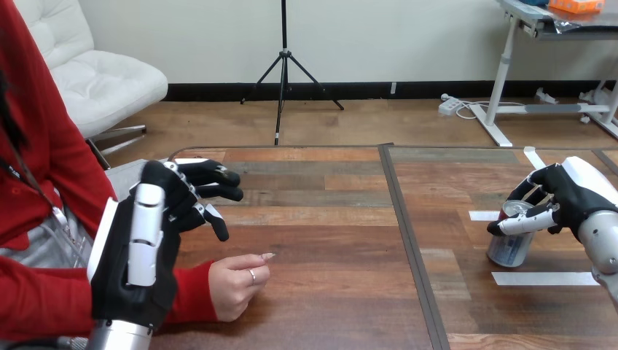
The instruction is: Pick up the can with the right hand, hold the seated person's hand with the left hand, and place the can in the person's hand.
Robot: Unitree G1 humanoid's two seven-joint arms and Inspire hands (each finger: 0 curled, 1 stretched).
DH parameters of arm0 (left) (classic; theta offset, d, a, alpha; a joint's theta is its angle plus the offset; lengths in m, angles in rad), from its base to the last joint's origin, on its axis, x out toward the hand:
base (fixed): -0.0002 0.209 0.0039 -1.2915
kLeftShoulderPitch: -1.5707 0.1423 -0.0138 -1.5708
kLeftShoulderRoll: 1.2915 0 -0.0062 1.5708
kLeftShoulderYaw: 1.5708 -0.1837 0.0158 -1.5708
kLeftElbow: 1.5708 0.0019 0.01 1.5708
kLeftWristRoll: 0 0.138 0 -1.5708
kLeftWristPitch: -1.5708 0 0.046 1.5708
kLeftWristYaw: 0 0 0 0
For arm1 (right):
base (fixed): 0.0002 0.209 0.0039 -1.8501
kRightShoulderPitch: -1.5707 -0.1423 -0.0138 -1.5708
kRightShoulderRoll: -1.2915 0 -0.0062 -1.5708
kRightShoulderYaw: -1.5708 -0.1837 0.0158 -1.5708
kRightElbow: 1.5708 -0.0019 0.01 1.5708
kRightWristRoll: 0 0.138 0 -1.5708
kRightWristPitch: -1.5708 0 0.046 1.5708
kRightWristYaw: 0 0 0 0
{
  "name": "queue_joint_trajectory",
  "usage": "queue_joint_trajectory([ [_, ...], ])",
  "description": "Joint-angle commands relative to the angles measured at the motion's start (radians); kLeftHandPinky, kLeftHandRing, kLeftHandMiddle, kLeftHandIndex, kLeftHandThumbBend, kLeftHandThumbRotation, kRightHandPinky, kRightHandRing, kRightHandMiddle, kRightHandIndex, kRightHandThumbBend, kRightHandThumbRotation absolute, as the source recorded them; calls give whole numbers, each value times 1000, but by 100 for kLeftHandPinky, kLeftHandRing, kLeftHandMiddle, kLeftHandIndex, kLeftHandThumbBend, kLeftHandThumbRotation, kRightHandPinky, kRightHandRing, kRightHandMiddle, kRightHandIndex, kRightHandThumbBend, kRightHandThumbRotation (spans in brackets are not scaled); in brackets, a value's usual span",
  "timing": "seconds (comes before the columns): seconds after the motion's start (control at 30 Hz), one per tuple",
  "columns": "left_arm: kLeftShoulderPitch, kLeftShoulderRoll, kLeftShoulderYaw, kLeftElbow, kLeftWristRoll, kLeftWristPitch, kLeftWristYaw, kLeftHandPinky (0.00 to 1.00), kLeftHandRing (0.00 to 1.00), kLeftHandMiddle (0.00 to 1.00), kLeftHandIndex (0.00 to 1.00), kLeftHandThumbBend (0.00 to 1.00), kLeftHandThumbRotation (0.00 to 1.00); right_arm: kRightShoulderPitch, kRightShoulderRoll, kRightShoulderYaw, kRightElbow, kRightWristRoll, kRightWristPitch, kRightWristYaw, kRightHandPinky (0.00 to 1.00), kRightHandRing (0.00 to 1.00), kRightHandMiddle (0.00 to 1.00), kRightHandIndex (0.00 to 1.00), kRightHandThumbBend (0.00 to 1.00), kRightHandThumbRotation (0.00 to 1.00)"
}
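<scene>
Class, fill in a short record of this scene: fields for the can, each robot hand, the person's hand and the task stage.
can: upright on the table, view's right, beside white tape strips
right hand: fingers curled round the can's top
left hand: open, raised at the view's left, apart from the person's hand
person's hand: resting on the table, loosely curled, empty
task stage: can not lifted yet; person's hand not held yet

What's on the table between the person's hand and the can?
In the head view: bare table, a dark seam, and a short white tape strip beside the can. No objects.
</scene>
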Motion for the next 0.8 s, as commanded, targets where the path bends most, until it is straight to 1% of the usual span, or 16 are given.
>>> queue_joint_trajectory([
  [0.0,-74,30,18,0,66,-53,21,27,58,59,54,51,100,-52,-12,-13,-42,17,-34,7,32,36,42,48,73,0],
  [0.07,-76,33,22,-1,83,-58,32,28,58,59,54,53,100,-51,-13,-14,-43,18,-41,9,31,36,42,48,73,0],
  [0.17,-80,43,30,-9,125,-76,56,29,57,59,53,54,99,-52,-15,-13,-46,17,-43,14,31,36,42,48,73,0],
  [0.2,-83,60,38,-9,170,-95,69,30,57,58,53,55,98,-53,-16,-13,-49,17,-45,18,31,35,42,48,74,0],
  [0.27,-85,80,45,-6,222,-119,85,31,56,58,53,57,97,-54,-18,-13,-52,18,-48,22,31,35,41,48,73,0],
  [0.3,-86,100,54,-7,265,-130,96,32,56,58,53,58,96,-55,-18,-13,-54,17,-48,24,31,35,41,48,73,0],
  [0.37,-86,121,62,-7,310,-140,108,35,56,59,54,63,91,-56,-19,-12,-56,16,-47,26,31,35,41,48,73,0],
  [0.4,-84,150,73,-11,359,-150,113,38,57,59,54,66,88,-57,-20,-14,-58,18,-51,29,31,35,41,48,73,0],
  [0.5,-80,203,92,-25,448,-165,123,42,59,61,57,76,82,-57,-22,-17,-63,21,-60,36,31,35,41,48,73,0],
  [0.53,-79,215,97,-32,469,-166,126,43,59,62,58,79,78,-57,-23,-17,-64,22,-62,37,31,35,41,48,73,0],
  [0.63,-76,245,110,-53,524,-163,136,46,61,64,60,87,69,-57,-25,-17,-69,21,-65,38,31,35,41,48,72,0],
  [0.67,-76,251,112,-57,535,-161,139,47,61,65,61,92,64,-58,-25,-18,-70,21,-66,38,32,35,41,48,72,0],
  [0.77,-70,275,115,-85,558,-133,133,48,62,66,62,96,57,-58,-27,-18,-74,20,-69,39,32,35,42,48,72,0],
])
